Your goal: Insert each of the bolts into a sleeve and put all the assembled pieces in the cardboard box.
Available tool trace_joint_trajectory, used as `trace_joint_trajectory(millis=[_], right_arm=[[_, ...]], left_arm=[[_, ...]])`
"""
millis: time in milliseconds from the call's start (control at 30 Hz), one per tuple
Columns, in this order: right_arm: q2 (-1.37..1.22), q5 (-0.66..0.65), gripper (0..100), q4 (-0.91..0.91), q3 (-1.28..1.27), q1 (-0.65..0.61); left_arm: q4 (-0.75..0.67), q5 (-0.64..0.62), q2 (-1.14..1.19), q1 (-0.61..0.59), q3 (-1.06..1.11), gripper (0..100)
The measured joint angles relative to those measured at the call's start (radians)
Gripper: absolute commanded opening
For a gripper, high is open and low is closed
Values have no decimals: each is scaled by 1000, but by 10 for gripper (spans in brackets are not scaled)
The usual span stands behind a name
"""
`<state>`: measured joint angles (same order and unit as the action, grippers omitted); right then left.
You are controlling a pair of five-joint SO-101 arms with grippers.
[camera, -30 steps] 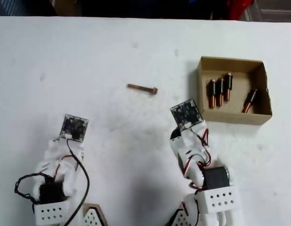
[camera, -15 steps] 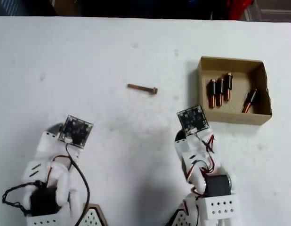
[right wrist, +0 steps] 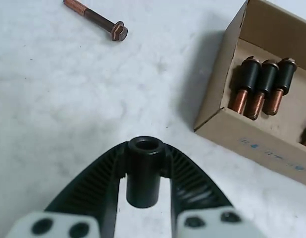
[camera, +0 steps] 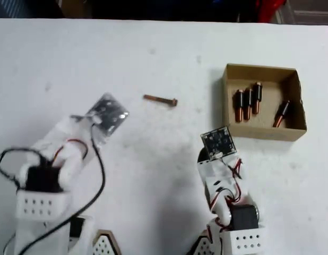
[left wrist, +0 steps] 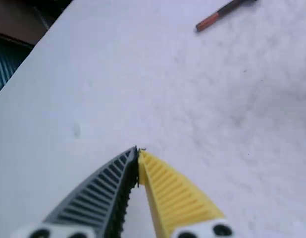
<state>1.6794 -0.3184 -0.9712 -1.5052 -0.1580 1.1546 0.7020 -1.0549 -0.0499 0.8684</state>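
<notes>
Your left arm has swung up and across toward the bolt (camera: 160, 100), and your right arm has drawn back a little. Your left hand (left wrist: 138, 151) has its ribbed fingers, one grey and one yellow, closed tip to tip above the white desk (camera: 153, 53). Your right hand (right wrist: 144, 166) is clamped on a black round sleeve (right wrist: 144, 173), bore end outward. The coppery threaded bolt lies flat, long axis across the desk, with its flanged head toward the cardboard box (camera: 262, 133), which holds four assembled pieces (camera: 248, 103).
</notes>
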Motion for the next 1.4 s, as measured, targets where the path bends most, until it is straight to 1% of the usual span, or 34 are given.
trace_joint_trajectory(millis=[67,167,567,700,900,967,1167,1233,1400], right_arm=[[12,2,17,0,-5,2],[23,0,17,0,-15,2],[26,0,17,0,-35,2],[26,0,17,0,-35,0],[26,0,17,0,-35,0],[26,0,17,0,-35,0],[26,0,17,0,-35,0],[26,0,17,0,-35,0],[26,-6,17,0,-35,0]], left_arm=[[0,29,84,32,-54,28],[0,38,203,54,-153,28],[0,38,749,57,-542,27],[-2,38,873,61,-644,27],[-2,49,1077,106,-810,27],[-2,86,1157,123,-868,27],[2,269,1382,173,-1014,28],[28,328,1444,183,-1074,28],[107,445,1591,192,-1247,103]])
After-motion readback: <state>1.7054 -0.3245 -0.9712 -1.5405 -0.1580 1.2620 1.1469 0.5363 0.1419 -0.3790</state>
